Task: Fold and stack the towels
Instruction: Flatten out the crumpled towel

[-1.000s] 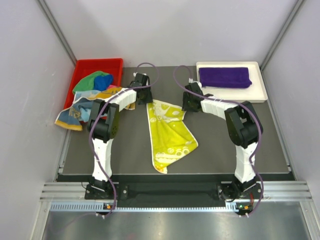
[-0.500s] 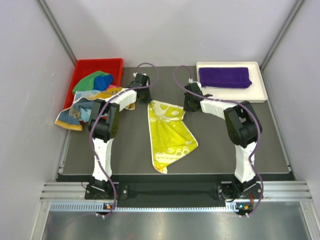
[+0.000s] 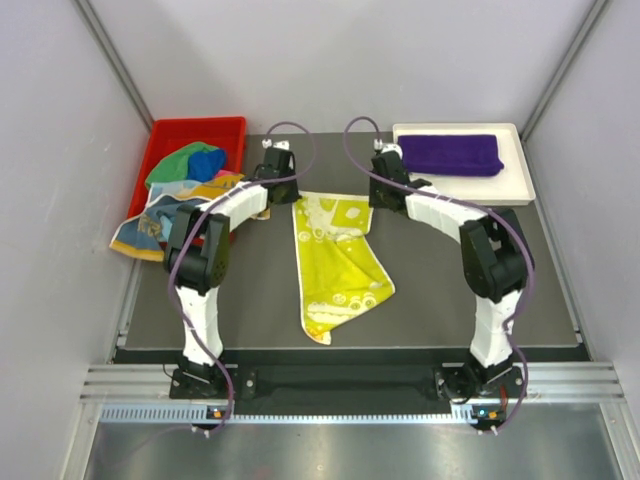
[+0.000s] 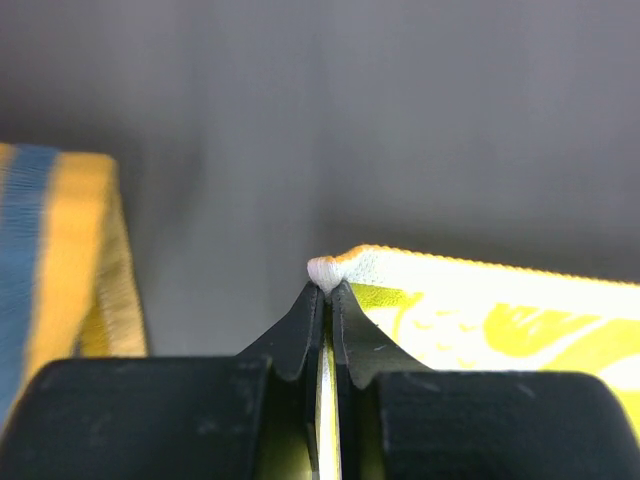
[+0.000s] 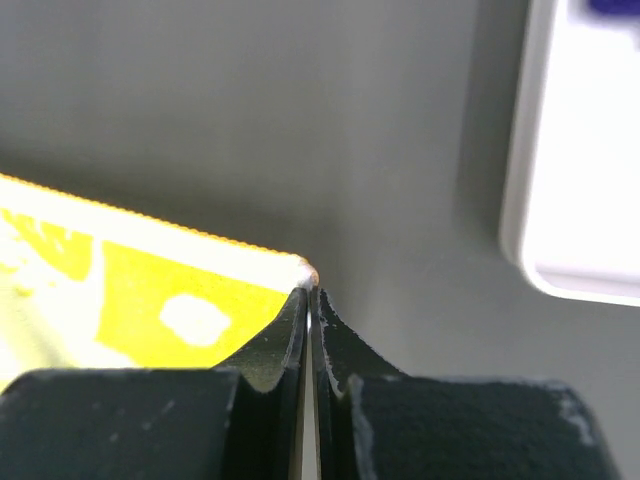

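- The pale yellow towel (image 3: pixel 335 258) lies in the middle of the dark desk (image 3: pixel 440 290), between the two arms, printed in brighter yellow with white shapes
- Its far edge runs fairly straight from one gripper to the other; from there the cloth widens to the right toward the near edge of the desk, then narrows and ends in a rounded tip left of centre
- The left gripper (image 3: pixel 280 188) is closed on the far left corner of this towel; in the left wrist view the two black fingers (image 4: pixel 300 330) meet with a white, orange-hemmed corner of cloth (image 4: pixel 480 310) pinched at their tips
- The right gripper (image 3: pixel 378 196) is clamped on the far right corner; the right wrist view shows the fingers (image 5: pixel 335 335) pressed together with the yellow and white corner (image 5: pixel 150 300) caught just at the tips
- Whether the held corners are raised off the desk or rest on it cannot be told
- A purple towel (image 3: pixel 450 154), folded into a neat rectangle, sits in the far part of the white tray (image 3: pixel 470 190) at the far right corner of the desk; the tray's rim also shows at the right of the right wrist view
- The red bin (image 3: pixel 195 127) stands at the far left corner, holding a heap of multicoloured towels (image 3: pixel 188 163) in green and blue
- One teal, orange and white towel (image 3: pixel 150 228) spills over the near side of the bin onto the left edge of the desk, just beside the left arm; its blue and orange striped border shows blurred at the left of the left wrist view
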Controlling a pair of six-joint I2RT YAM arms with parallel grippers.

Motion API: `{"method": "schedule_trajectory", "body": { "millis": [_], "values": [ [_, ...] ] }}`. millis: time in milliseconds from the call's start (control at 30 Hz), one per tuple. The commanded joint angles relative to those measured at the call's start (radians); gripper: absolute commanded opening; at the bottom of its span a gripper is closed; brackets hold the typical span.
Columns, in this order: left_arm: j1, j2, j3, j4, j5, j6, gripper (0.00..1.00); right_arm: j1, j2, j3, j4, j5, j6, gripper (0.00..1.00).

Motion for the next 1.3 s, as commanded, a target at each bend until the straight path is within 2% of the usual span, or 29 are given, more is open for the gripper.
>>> {"method": "schedule_trajectory", "body": {
  "millis": [0, 167, 300, 500, 600, 733, 833, 933, 1067, 1133, 1200, 1267],
  "values": [
    [0.006, -0.192, -0.015, 0.135, -0.05, 0.035, 0.0, -0.006, -0.171, 0.022, 0.053, 0.073, -0.083, 0.0],
    [0.006, -0.295, -0.018, 0.151, -0.039, 0.052, 0.0, -0.006, -0.306, 0.004, 0.062, 0.08, -0.114, 0.0],
    [-0.003, -0.448, -0.061, 0.164, 0.006, 0.056, 0.0, -0.006, -0.429, -0.044, 0.076, 0.074, -0.126, 0.0],
    [-0.072, -0.715, -0.225, 0.151, 0.038, 0.082, 0.0, 0.017, -0.672, -0.162, 0.064, 0.022, -0.122, 0.0],
    [-0.135, -0.873, -0.323, 0.125, 0.024, 0.095, 0.0, 0.066, -0.81, -0.23, 0.039, 0.011, -0.134, 0.0],
    [-0.258, -1.064, -0.435, 0.073, -0.011, 0.105, 0.0, 0.228, -0.967, -0.276, -0.03, 0.059, -0.159, 0.0],
    [-0.283, -1.19, -0.489, 0.036, -0.011, 0.081, 0.0, 0.319, -1.082, -0.291, -0.079, 0.121, -0.151, 0.0],
    [-0.286, -1.243, -0.508, -0.012, 0.028, 0.066, 0.0, 0.356, -1.12, -0.317, -0.114, 0.128, -0.11, 0.0],
    [-0.287, -1.245, -0.502, -0.084, 0.252, 0.059, 0.0, 0.405, -1.133, -0.38, -0.108, 0.128, -0.059, 0.0],
    [-0.301, -1.224, -0.514, -0.121, 0.308, 0.028, 0.0, 0.43, -1.128, -0.403, -0.113, 0.14, -0.028, 0.0],
    [-0.328, -1.257, -0.607, -0.104, 0.337, -0.034, 0.0, 0.451, -1.128, -0.453, -0.09, 0.155, -0.001, 0.0],
    [-0.385, -1.355, -0.69, -0.09, 0.319, -0.078, 0.0, 0.48, -1.124, -0.496, -0.078, 0.183, 0.028, 0.0]
  ]
}}
